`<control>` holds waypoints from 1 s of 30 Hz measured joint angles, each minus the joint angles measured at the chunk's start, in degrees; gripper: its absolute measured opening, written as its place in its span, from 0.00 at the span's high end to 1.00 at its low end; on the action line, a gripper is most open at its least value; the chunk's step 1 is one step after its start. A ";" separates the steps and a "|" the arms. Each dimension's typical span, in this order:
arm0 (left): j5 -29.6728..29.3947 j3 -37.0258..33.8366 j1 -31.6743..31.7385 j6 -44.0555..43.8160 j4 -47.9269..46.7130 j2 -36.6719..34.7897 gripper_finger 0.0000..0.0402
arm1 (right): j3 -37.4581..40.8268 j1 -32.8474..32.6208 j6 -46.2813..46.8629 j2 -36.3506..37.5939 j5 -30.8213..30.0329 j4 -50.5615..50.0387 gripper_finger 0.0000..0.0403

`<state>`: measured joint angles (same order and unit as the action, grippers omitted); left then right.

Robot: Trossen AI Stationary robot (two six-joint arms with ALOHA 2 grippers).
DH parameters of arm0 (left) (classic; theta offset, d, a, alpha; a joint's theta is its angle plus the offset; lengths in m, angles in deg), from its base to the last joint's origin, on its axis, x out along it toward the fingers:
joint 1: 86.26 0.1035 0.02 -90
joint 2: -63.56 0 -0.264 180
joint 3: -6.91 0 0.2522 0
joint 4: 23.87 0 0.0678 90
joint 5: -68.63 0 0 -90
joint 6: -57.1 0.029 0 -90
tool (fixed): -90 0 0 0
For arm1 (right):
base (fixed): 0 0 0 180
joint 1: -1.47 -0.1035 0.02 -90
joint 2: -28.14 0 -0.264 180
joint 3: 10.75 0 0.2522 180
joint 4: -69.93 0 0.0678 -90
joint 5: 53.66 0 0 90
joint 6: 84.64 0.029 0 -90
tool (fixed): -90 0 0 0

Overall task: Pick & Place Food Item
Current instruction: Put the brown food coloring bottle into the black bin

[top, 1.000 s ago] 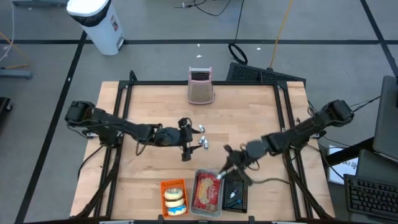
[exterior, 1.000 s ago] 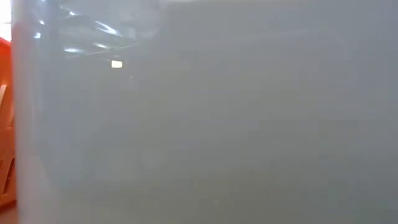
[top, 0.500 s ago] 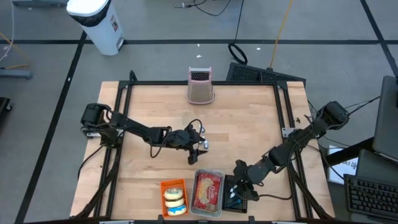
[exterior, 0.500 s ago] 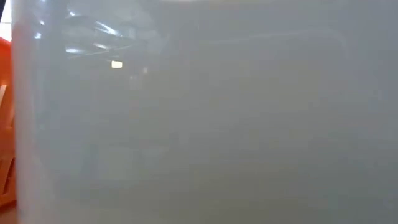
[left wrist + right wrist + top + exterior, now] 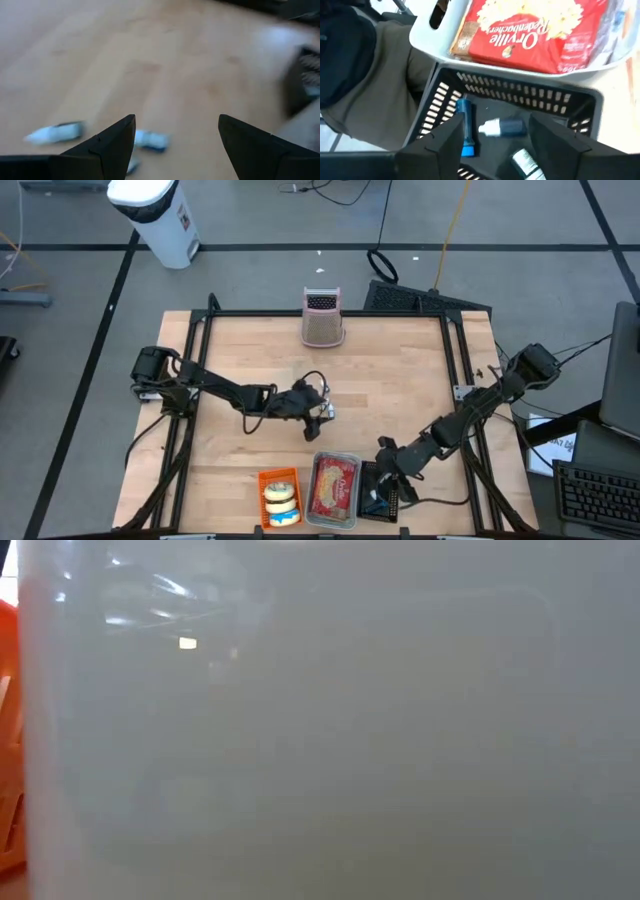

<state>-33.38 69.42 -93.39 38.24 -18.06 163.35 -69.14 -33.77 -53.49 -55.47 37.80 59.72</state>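
Small white-and-blue packets (image 5: 150, 140) lie flat on the wooden table (image 5: 400, 380), a little left of its middle. My left gripper (image 5: 175, 120) hangs open low over them (image 5: 314, 420); one packet lies between its fingers, untouched, and another (image 5: 55, 132) lies outside them. My right gripper (image 5: 495, 120) stands open over the black slotted basket (image 5: 380, 498) at the near edge. In that basket lie a blue stick (image 5: 465, 125), a small white-capped bottle (image 5: 502, 127) and a tube (image 5: 527, 165).
A grey tray (image 5: 352, 460) holding a red popcorn packet (image 5: 530, 30) stands left of the basket, and an orange tray (image 5: 280, 476) with ring-shaped pastries left of that. A pink upright grater (image 5: 322, 318) stands at the far edge. A pale tray wall (image 5: 320, 720) fills the low view.
My right gripper has swung from over the grey tray toward the table's near edge and down, and now hangs over the black basket. My left gripper has gone down and a little toward the right edge, onto the small packets, rolling as it went.
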 joint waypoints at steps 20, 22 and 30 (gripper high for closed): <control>-4.86 -0.02 2.29 -7.30 -4.51 8.49 0.29 | 0.00 4.92 -2.17 0.52 0.29 -0.88 0.47; -6.00 0.07 2.29 -7.24 -3.93 9.15 0.29 | 0.00 5.30 -2.44 0.63 0.29 -0.89 0.47; -10.87 0.00 2.59 -1.92 -3.84 9.77 0.29 | 0.00 6.87 -3.39 0.61 0.32 -1.80 0.49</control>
<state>-44.25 69.42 -90.80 36.32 -21.89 173.12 -69.14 -26.91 -56.88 -54.86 38.11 57.93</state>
